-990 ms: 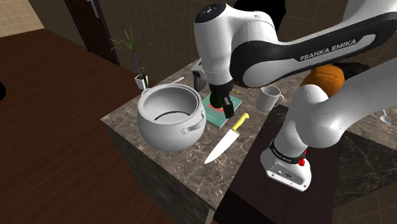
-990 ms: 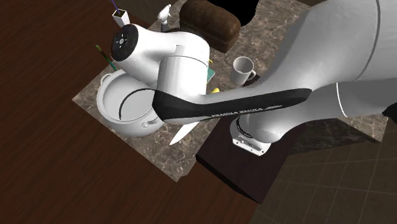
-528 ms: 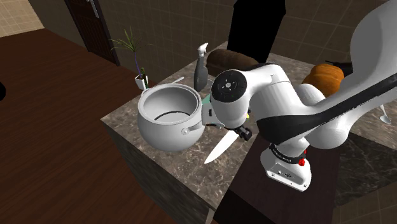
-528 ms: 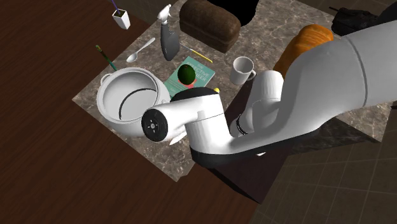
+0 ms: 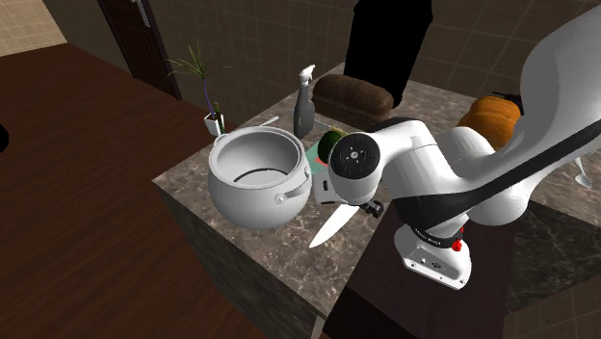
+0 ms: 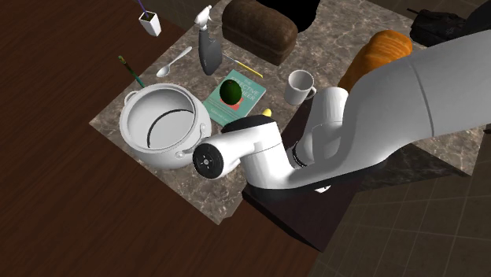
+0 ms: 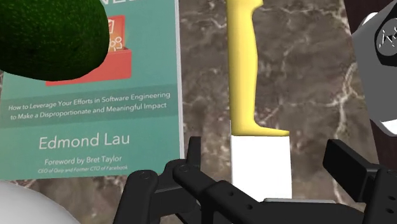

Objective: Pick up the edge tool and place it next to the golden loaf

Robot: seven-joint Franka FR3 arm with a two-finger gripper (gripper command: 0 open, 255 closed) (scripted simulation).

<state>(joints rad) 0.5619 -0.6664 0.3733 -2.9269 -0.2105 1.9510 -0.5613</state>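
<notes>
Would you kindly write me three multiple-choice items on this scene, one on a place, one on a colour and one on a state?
1. The green fruit lies: A in the pot; B on the book; C beside the mug.
2. The knife handle is: A black; B red; C yellow.
3. The gripper is: A open; B shut on the knife; C shut on nothing.
Key: B, it rests on the teal cover; C, the handle is plainly yellow; A, the fingers stand apart either side of the blade, not touching it.
</notes>
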